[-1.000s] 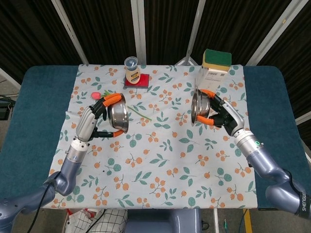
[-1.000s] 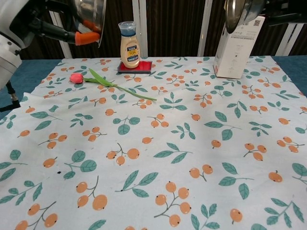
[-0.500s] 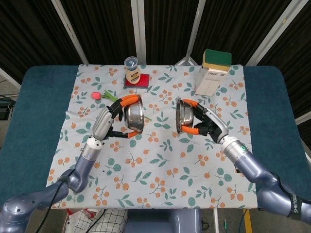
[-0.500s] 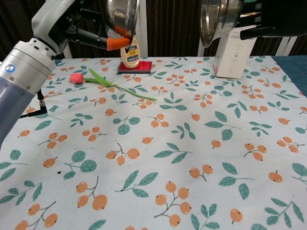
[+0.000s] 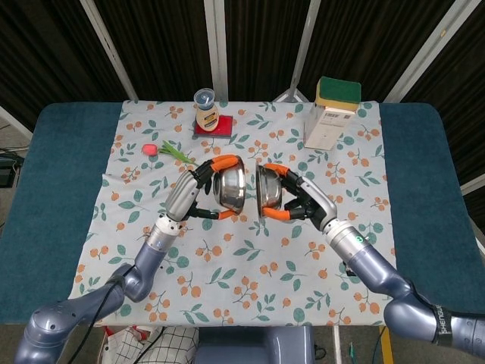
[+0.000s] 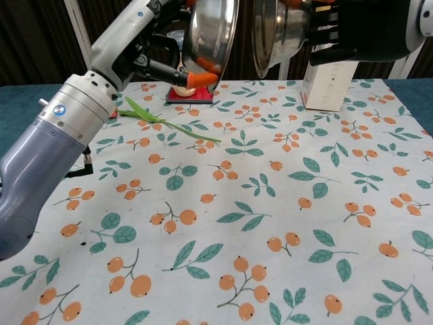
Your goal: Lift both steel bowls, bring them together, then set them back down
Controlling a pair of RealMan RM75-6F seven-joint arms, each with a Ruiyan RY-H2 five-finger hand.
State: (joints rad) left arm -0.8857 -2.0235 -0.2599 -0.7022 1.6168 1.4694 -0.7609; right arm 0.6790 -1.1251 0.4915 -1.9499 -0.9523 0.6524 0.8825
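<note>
Two steel bowls hang in the air over the middle of the table, tipped on edge with their rims facing each other and a narrow gap between them. My left hand (image 5: 198, 191) grips the left bowl (image 5: 229, 191), which also shows high in the chest view as the left bowl (image 6: 211, 30). My right hand (image 5: 297, 203) holds the right bowl (image 5: 269, 191), seen in the chest view as the right bowl (image 6: 276, 32) with the right hand (image 6: 338, 27) behind it.
A sauce bottle (image 5: 205, 110) stands on a red coaster at the back. A white carton (image 5: 329, 121) with a green sponge on top stands back right. A pink tulip (image 6: 139, 112) lies on the floral tablecloth (image 6: 270, 223) at the left.
Both hands have carried their bowls inward toward the table's middle. The gap between the bowls has shrunk from wide to narrow.
</note>
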